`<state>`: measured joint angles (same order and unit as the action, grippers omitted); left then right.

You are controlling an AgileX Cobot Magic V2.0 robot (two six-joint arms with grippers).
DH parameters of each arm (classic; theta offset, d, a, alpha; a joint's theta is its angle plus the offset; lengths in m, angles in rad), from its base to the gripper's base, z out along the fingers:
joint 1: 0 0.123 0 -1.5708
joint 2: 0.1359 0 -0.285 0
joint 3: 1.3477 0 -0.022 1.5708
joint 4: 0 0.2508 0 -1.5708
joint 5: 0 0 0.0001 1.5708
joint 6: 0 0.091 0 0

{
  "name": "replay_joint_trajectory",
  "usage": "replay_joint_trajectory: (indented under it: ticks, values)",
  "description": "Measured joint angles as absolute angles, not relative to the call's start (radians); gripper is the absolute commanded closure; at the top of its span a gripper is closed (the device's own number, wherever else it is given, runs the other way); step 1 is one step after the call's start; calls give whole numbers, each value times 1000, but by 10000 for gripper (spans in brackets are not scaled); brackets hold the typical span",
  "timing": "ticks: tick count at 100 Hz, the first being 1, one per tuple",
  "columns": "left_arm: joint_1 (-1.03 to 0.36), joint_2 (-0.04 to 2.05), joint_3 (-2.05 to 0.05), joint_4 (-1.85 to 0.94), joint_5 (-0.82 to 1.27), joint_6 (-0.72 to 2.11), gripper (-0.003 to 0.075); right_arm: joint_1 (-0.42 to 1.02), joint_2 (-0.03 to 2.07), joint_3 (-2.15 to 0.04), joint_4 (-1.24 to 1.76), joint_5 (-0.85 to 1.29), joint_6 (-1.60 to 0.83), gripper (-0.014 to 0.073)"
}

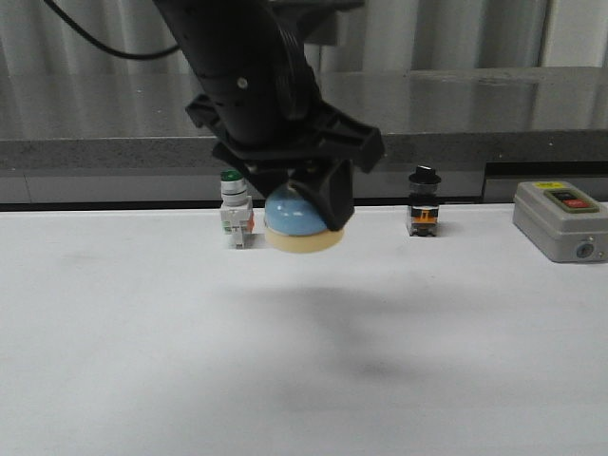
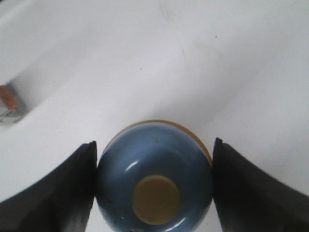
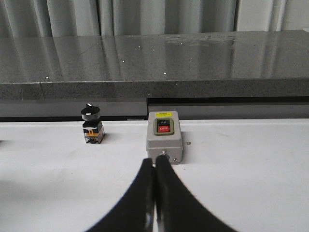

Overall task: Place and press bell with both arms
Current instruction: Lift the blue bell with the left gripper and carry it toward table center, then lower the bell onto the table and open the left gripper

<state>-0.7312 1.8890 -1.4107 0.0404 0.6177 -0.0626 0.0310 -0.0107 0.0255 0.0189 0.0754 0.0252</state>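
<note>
In the front view I see my left gripper carrying the bell above the white table, just beside the green-capped switch. The left wrist view shows both fingers pinching the blue dome, its cream button facing up. The right wrist view shows my right gripper pressed together and empty, pointing at the grey box, with a black knob switch beside that.

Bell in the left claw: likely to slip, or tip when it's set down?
The bell is probably rigid: its glossy blue dome shows highlights. That smooth curved surface may slip, since the left claw only meets it at two sides. The wide cream base seen under the bell in the front view suggests it should sit stably on the table, unlikely to roll.
</note>
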Motion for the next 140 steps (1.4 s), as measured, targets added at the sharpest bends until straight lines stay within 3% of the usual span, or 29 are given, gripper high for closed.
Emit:
replay_joint_trajectory:
  ticks: [37, 51, 60, 77, 87, 140]
  values:
    - [-738, 2034, -1411, 15, 573, -63, 659, 31, -11, 25, 19, 75, 25, 654]
    - [-738, 2047, -1414, 0, 570, -63, 622, 31, -11, 25, 19, 75, 25, 654]
    - [-738, 2047, -1413, 0, 568, -63, 528, 31, -11, 25, 19, 75, 25, 654]
    - [-738, 2047, -1413, -5, 568, -63, 232, 31, -11, 25, 19, 75, 25, 654]
    - [-738, 2047, -1413, -12, 570, -63, 148, 31, -11, 25, 19, 75, 25, 654]
    - [-738, 1964, -1414, -21, 590, -63, 139, 31, -11, 25, 19, 75, 25, 654]
